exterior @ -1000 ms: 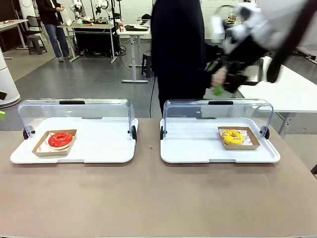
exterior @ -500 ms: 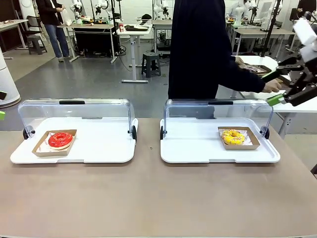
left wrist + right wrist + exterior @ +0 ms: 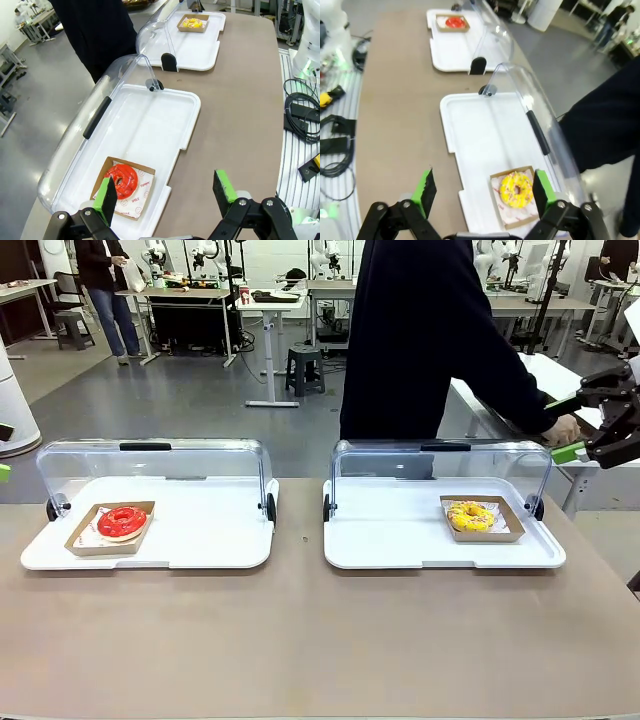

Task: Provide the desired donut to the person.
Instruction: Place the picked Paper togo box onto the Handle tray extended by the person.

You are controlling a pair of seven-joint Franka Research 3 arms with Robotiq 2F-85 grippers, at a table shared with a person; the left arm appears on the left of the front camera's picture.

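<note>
I've got the right pincer (image 3: 590, 425) up high at the right edge of the front view, well above the surface (image 3: 300, 640), jaws spread wide with nothing between them, green pads showing. The person (image 3: 430, 340) stands at the far side in a dark top, arm stretched out toward that pincer, their hand (image 3: 565, 428) right beside it; I can't tell whether they touch.

From the right wrist view I'm looking down past my own open fingers (image 3: 427, 187) at the right tray (image 3: 470, 130), its clear lid (image 3: 530, 100) swung up, and the yellow donut (image 3: 516, 189) sitting in its cardboard box near the tray's corner. The dark sleeve (image 3: 605, 125) cuts in from the side.

The left wrist view gives me the left pincer (image 3: 167, 192), also wide open and empty, hanging over the near edge of the left tray (image 3: 150, 130). The red donut (image 3: 121, 181) lies in its box just past one green pad. Farther along the surface there I see the second tray with the yellow donut.

In the front view, both donuts sit in their trays, lids raised, well apart.
</note>
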